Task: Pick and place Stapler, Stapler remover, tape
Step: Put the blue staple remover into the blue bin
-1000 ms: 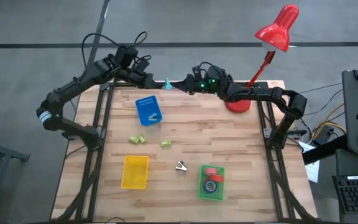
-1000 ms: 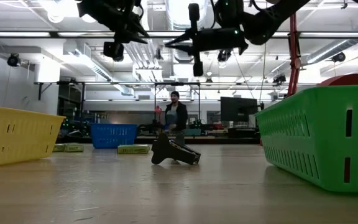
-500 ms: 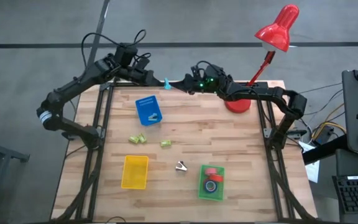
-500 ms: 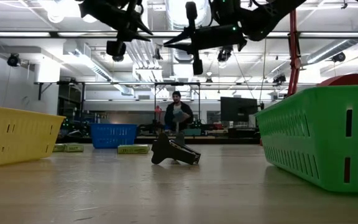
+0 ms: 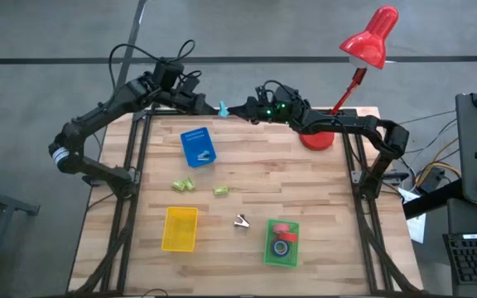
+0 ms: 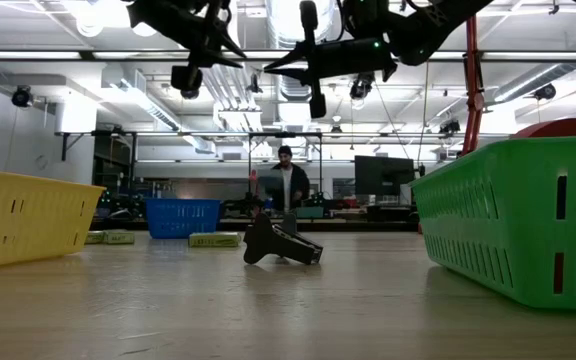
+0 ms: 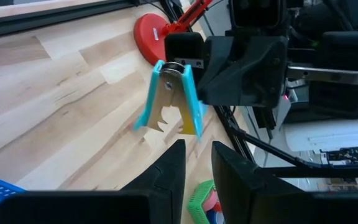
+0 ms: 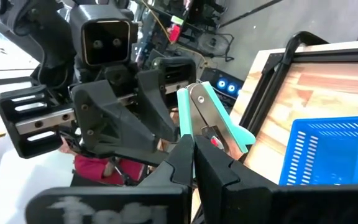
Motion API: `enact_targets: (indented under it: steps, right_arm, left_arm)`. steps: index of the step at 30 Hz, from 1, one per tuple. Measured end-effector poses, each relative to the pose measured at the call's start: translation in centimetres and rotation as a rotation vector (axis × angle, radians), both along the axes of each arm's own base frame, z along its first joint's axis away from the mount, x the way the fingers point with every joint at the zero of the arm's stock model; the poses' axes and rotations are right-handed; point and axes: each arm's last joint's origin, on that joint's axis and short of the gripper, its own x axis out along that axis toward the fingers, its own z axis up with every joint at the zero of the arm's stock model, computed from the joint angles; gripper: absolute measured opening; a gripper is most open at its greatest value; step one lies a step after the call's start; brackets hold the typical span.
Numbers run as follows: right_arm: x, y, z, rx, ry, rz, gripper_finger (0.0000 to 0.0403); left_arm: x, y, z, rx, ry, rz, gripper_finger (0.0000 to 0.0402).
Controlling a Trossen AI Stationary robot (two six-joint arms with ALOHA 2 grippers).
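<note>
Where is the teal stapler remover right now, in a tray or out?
Out. The right gripper is shut on the stapler remover, in the air at the table's far edge.

You can't tell from above which tool grips the teal stapler remover (image 5: 221, 110) at the surface's far edge. In the low view the yellow tray (image 6: 23, 225) and green tray (image 6: 528, 220) are cut off by the picture's sides.

Both arms are raised at the table's far edge, left gripper (image 5: 208, 106) facing right gripper (image 5: 237, 110).
</note>
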Motion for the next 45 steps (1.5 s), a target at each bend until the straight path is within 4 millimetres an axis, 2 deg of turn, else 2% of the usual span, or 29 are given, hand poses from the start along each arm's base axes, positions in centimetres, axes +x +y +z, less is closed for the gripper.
enact_targets:
  steps: [15, 24, 36, 40, 45]
  right_arm:
    - [0.1, 0.1, 0.2, 0.003, -0.016, -0.001, 0.0008]
    - [0.1, 0.1, 0.2, 0.002, -0.018, 0.000, 0.0008]
    - [0.2, 0.4, 0.2, 0.001, -0.020, 0.009, 0.0008]
    - [0.2, 0.4, 0.2, 0.001, -0.021, 0.009, 0.0008]
    - [0.2, 0.4, 0.3, -0.003, -0.029, 0.009, 0.0008]
  left_arm:
    - [0.6, -0.2, 0.0, 0.011, 0.003, 0.036, 0.0081]
    - [1.9, -0.5, -0.6, -0.003, 0.008, 0.016, 0.0081]
    - [2.0, -0.3, -0.4, 0.038, -0.008, 0.032, 0.0080]
    - [2.0, -0.3, -0.4, 0.043, -0.008, 0.026, 0.0063]
    - [2.0, -0.3, -0.4, 0.060, -0.008, 0.011, 0.0022]
